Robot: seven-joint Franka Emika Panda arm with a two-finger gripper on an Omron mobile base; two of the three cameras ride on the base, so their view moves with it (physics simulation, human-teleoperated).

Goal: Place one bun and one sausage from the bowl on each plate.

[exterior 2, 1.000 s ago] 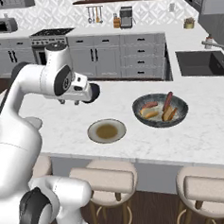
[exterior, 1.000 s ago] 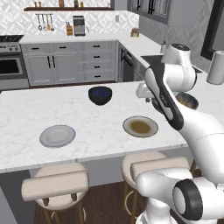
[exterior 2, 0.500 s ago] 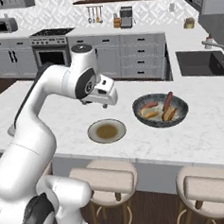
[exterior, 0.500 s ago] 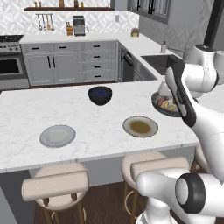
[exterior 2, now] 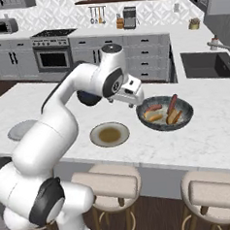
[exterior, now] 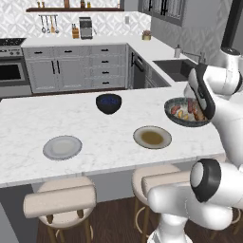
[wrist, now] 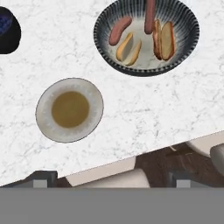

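Observation:
The wide grey bowl (wrist: pixel 104 51) holds two sausages (wrist: pixel 119 30) and two split buns (wrist: pixel 129 47); it also stands on the marble island in the right base view (exterior 2: pixel 161 128) and the left base view (exterior: pixel 176 119). The tan-centred plate (wrist: pixel 70 109) lies bare beside it (exterior 2: pixel 109 135) (exterior: pixel 152 137). The light grey plate (exterior: pixel 62 147) lies bare far to the left. My gripper (wrist: pixel 111 178) hangs open and empty above the counter, between the tan plate and the bowl (exterior 2: pixel 133 99).
A dark navy bowl (exterior: pixel 108 103) stands further back on the island (wrist: pixel 6 30). Padded stools (exterior 2: pixel 112 183) line the near side of the counter. A sink (exterior: pixel 175 69) is set in the back counter to the right.
My arm has swung right, from over the middle of the island toward the bowl. The jaws have stayed open. Nothing on the counter moved.

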